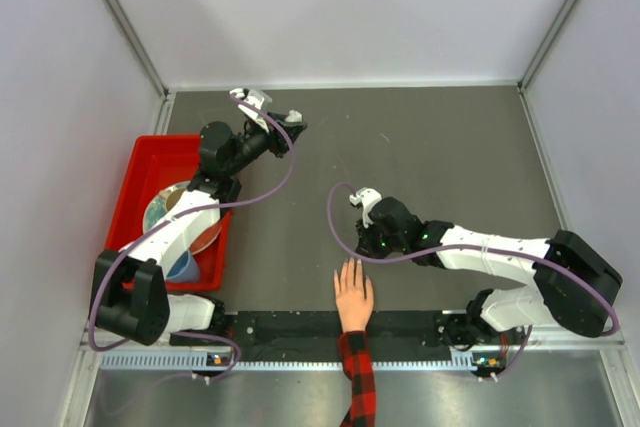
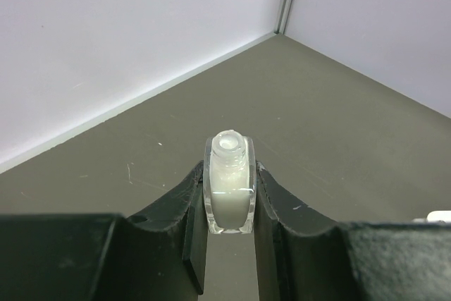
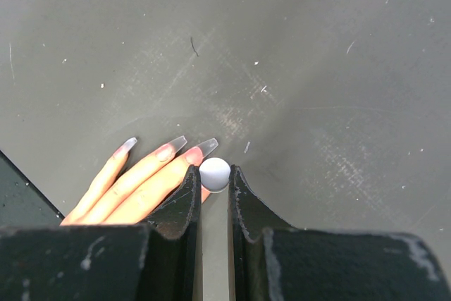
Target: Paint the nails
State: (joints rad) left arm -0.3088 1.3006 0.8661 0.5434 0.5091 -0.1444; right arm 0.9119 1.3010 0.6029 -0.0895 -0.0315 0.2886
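Right wrist | right claw [image 3: 213, 173] clenched on white ball [image 3: 215, 175], just beside nails [image 3: 176, 144] | left claw [image 2: 229, 174] grasping uncapped glass bottle [image 2: 229, 192]

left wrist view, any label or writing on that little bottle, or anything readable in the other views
None readable. The small clear bottle in the left pincer shows bare glass on the side in view; the white round knob in the right pincer is plain.

White left arm [image 1: 170, 232] and right arm [image 1: 490, 255] — black joints, looping purple cables [image 1: 330, 215]
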